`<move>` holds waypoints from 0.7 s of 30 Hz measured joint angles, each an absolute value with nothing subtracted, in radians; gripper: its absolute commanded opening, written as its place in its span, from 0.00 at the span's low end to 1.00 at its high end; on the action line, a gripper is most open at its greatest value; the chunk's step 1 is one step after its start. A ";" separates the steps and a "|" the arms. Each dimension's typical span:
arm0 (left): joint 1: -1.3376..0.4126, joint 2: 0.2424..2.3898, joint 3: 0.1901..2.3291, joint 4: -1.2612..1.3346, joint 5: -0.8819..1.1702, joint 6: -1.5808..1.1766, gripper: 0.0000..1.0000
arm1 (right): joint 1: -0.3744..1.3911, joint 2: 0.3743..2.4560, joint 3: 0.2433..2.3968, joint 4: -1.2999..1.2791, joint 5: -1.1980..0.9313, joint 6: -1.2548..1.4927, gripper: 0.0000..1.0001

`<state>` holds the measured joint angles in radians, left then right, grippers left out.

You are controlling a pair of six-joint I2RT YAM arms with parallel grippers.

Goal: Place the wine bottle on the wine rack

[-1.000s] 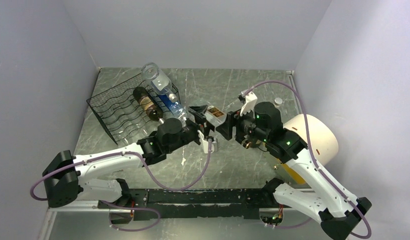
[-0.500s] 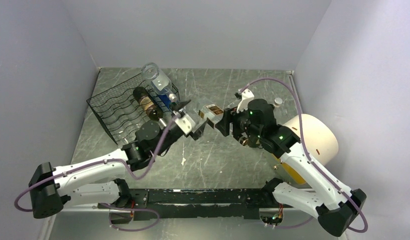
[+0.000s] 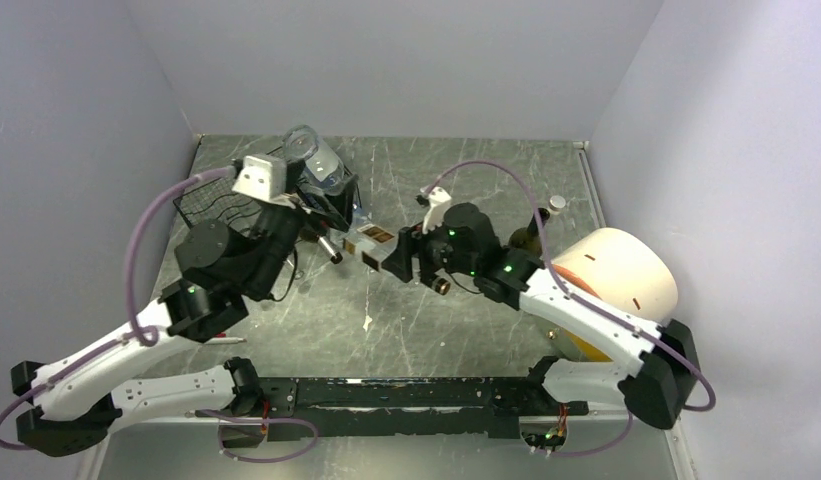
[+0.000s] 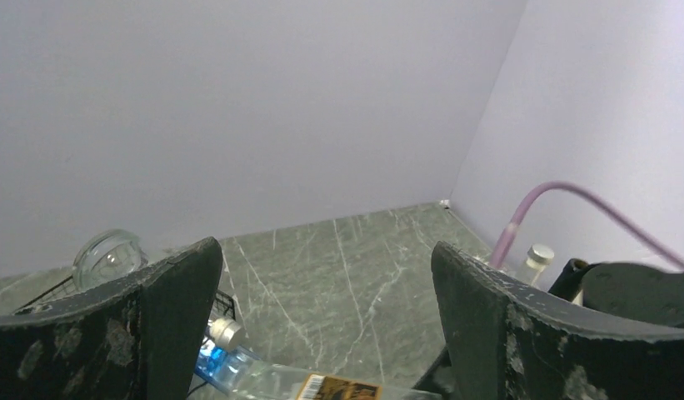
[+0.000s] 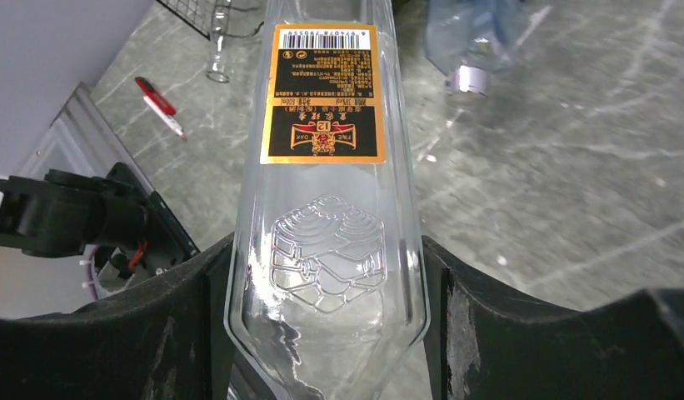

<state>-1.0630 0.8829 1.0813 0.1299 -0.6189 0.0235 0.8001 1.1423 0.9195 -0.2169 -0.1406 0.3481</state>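
The right gripper (image 5: 326,333) is closed around the clear bottle (image 3: 371,238) and holds it lying flat above the middle of the table. The left gripper (image 4: 326,321) is wide open and empty, raised over the rack (image 3: 208,206) at the far left. The bottle seems not to touch the rack.

I have the left arm (image 3: 201,290) reared high over the far-left part of the desk, elbow bent, with the left gripper (image 4: 326,250) spread wide and nothing between its fingers. My right arm (image 3: 586,315) stretches from the near-right corner toward the middle of the desk, and the right gripper (image 3: 398,258) is clamped on the wine bottle (image 3: 371,240), one finger on each side.
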 measured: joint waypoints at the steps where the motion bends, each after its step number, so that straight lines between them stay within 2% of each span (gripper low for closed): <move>1: -1.063 0.875 1.097 0.108 -0.630 0.010 1.00 | 0.822 1.168 0.926 -0.189 -0.131 0.358 0.00; 8: -1.063 0.791 1.147 -0.143 -0.792 -0.151 1.00 | 0.932 1.401 1.073 -0.072 -0.013 0.393 0.00; 14: -1.063 0.639 1.128 -0.334 -0.900 -0.304 1.00 | 0.968 1.587 1.234 0.020 0.089 0.374 0.00; 21: -1.063 0.502 1.128 -0.440 -0.955 -0.390 1.00 | 0.978 1.826 1.458 0.090 0.160 0.328 0.00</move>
<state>-1.0630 0.5018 1.1282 -0.4397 -0.9550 -0.3904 0.9775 1.8256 1.4582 0.0898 0.1600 0.3283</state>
